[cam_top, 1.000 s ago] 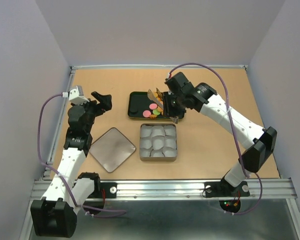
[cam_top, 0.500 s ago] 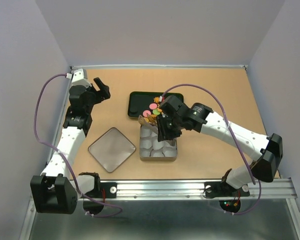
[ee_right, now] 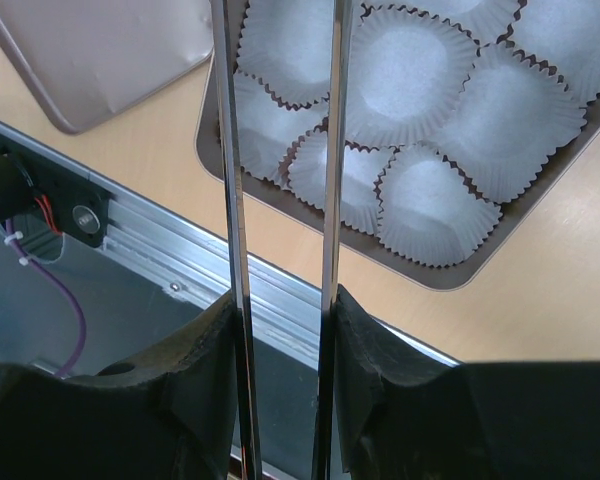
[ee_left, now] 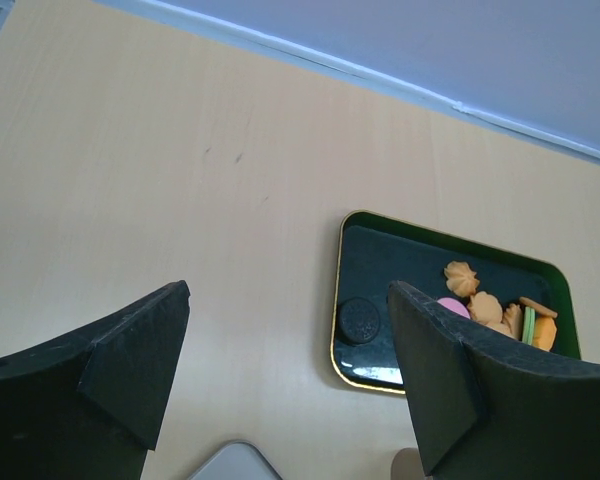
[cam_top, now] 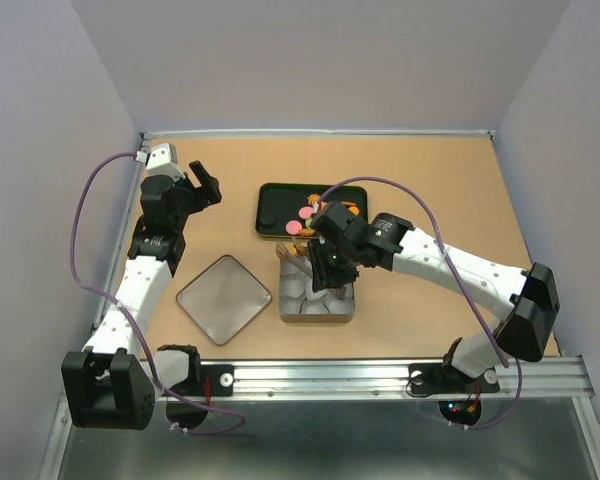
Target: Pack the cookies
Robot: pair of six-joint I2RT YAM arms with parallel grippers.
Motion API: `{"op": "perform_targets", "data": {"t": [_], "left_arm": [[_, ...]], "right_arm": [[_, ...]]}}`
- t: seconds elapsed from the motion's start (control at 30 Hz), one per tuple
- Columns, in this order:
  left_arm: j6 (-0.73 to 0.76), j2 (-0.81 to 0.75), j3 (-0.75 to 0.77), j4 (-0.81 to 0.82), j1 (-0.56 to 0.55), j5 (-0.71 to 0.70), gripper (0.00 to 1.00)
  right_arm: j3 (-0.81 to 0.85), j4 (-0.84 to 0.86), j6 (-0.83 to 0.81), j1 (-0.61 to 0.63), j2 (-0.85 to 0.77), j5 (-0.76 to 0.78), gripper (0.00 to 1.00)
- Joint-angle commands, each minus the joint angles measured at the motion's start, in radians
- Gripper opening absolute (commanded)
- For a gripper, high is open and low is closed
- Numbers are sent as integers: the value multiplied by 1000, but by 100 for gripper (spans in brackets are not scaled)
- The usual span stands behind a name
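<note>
The cookies [cam_top: 306,214] lie in a heap at the right end of a black tray [cam_top: 274,212]: pink, green and orange pieces. In the left wrist view the cookies [ee_left: 492,310] sit beyond the right finger, with one black disc [ee_left: 359,320] alone by the tray's [ee_left: 336,300] left rim. My right gripper [cam_top: 327,262] [ee_right: 280,310] is shut on metal tongs [ee_right: 328,150]. The tongs' tips [cam_top: 288,251] hang over the far-left corner of the tin [cam_top: 318,318], with something small and tan-orange at them. My left gripper [cam_top: 204,186] [ee_left: 290,330] stands open and holds nothing, high at the far left.
The tin [ee_right: 450,280] is packed with several white paper cups [ee_right: 410,70]. Its square grey lid [cam_top: 224,298] [ee_right: 90,50] lies left of it. A metal rail [cam_top: 320,378] runs along the near table edge. Grey walls close in the left, right and back.
The right arm has swung the tongs from the black tray toward me, to above the tin. The left arm has barely moved at the far left, and its jaws narrowed slightly.
</note>
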Motion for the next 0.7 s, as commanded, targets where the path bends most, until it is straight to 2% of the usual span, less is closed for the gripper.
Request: {"op": "perform_targets", "data": {"t": [0.0,0.27,0.67], "left_arm": [[22,-40,0,37,10,-9,91],[15,-33,3,43,14,-4,91],[10,-36,-3,45,16,8,90]], "right_arm": [[-15,48,14,9,-2,18,36],[-60,48,17,7,-3,18,36],[-64,57,19,9,18,63,47]]}}
